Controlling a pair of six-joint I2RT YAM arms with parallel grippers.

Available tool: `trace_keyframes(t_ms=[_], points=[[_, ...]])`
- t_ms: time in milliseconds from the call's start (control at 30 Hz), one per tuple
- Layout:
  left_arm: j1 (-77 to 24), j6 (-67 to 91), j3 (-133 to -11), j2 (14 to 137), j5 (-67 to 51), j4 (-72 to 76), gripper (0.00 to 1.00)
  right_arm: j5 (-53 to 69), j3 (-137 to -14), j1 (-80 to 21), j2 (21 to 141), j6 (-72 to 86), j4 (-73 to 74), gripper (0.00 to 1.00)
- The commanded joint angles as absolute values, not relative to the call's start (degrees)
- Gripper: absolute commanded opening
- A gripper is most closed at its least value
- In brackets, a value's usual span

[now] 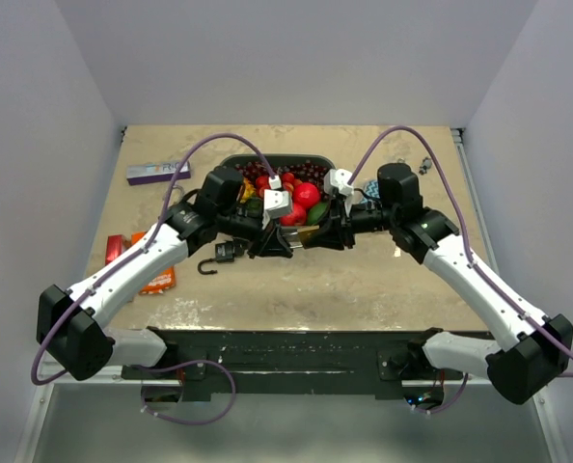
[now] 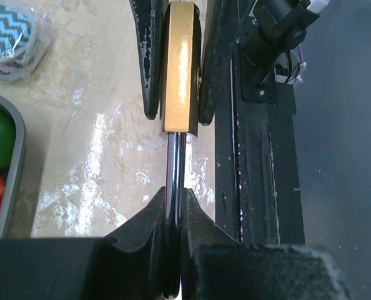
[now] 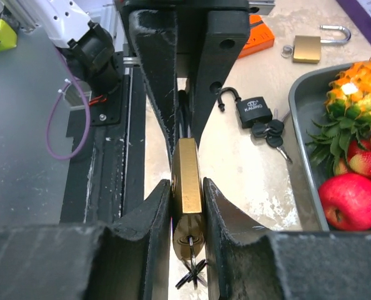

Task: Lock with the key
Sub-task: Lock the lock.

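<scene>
A brass padlock point(image 3: 187, 181) is held in the air between my two grippers, above the table in front of the fruit tray. My right gripper point(image 3: 187, 194) is shut on the padlock's brass body point(image 2: 179, 69). A key point(image 3: 190, 250) sits in the keyhole at the lock's underside, with a ring of keys hanging from it. My left gripper point(image 2: 175, 206) is shut on the steel shackle point(image 2: 175, 175). In the top view the two grippers, left point(image 1: 272, 241) and right point(image 1: 320, 234), meet tip to tip and hide most of the lock.
A black padlock with keys point(image 3: 255, 112) lies on the table by the left arm point(image 1: 227, 253). A second brass padlock point(image 3: 307, 49) lies further off. A dark tray point(image 1: 267, 161) of fruit stands behind. An orange packet point(image 1: 159, 278), a purple box point(image 1: 157, 172) and a blue zigzag object point(image 2: 7, 34) lie around.
</scene>
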State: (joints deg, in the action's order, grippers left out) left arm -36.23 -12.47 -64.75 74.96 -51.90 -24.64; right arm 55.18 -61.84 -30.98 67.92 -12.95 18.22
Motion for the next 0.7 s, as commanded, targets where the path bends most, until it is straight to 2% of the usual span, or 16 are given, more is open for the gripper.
trace_keyframes(t_ms=[0,133,433,467,500,567,600,667], points=[[-43.8,-6.2,-70.5,75.1,-56.0,11.3,0.0,63.5,-61.0,-38.1,74.7,-13.4,13.5,0.0],[-43.8,-8.2,-70.6,74.9,-55.3,10.3,0.0,63.4,-63.5,-38.1,75.5,-16.0,17.7,0.0],[-39.2,-19.6,-62.9,70.6,-55.7,-4.9,0.0,60.0,-71.4,-32.0,74.6,-23.2,34.6,0.0],[-38.9,-20.6,-62.5,70.0,-56.1,-7.0,0.0,59.8,-71.8,-31.4,74.3,-24.9,37.7,0.03],[-38.4,-22.6,-62.1,69.7,-56.1,-8.2,0.0,59.7,-72.3,-30.1,74.3,-26.0,39.5,0.19],[-38.0,-23.6,-61.3,69.0,-56.1,-10.3,0.0,59.5,-74.1,-28.8,74.3,-28.2,44.6,0.34],[-37.4,-24.3,-60.9,68.8,-56.0,-10.7,0.0,59.4,-74.6,-28.3,74.4,-28.9,46.0,0.46],[-36.7,-24.5,-60.1,68.6,-56.2,-11.8,0.0,58.9,-76.5,-26.4,74.6,-30.6,49.8,0.54]])
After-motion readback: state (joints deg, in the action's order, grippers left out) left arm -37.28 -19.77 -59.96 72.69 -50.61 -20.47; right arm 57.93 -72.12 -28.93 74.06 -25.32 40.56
